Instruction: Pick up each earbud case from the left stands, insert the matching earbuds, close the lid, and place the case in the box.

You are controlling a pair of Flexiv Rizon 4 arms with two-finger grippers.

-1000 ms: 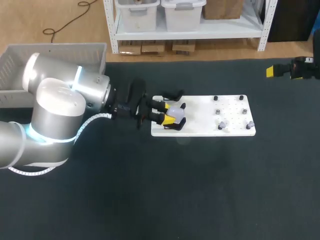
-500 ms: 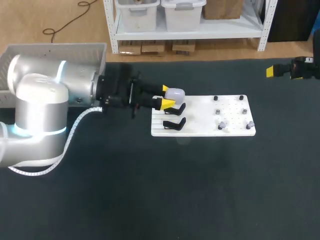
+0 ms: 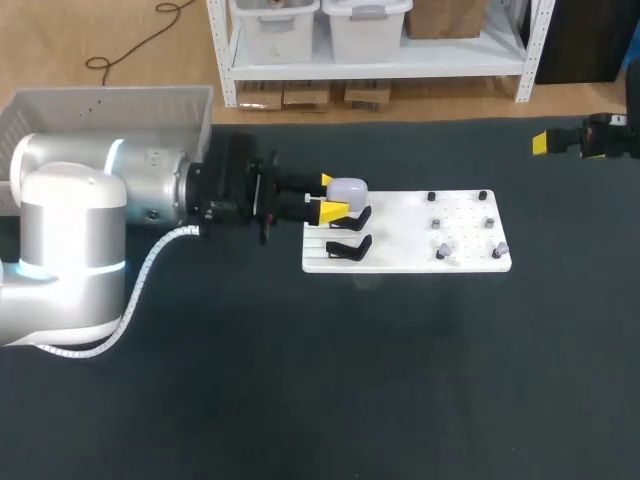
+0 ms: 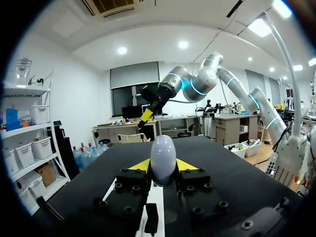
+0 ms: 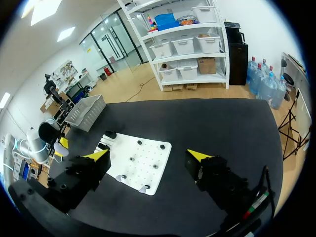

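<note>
Above the left end of the white board (image 3: 420,262), the pale egg-shaped earbud case (image 3: 348,187) sits clamped from two sides between the yellow fingertips of the left gripper (image 3: 334,196). Two black stands (image 3: 348,246) rest on the board just beside and below it; contact with them cannot be told. The white box (image 3: 110,104) lies behind the left arm. Well apart, the right gripper (image 5: 149,155) hangs with fingers spread, holding nothing

Dark table (image 3: 400,380), white board (image 3: 400,240), grey box (image 3: 120,100)
</note>
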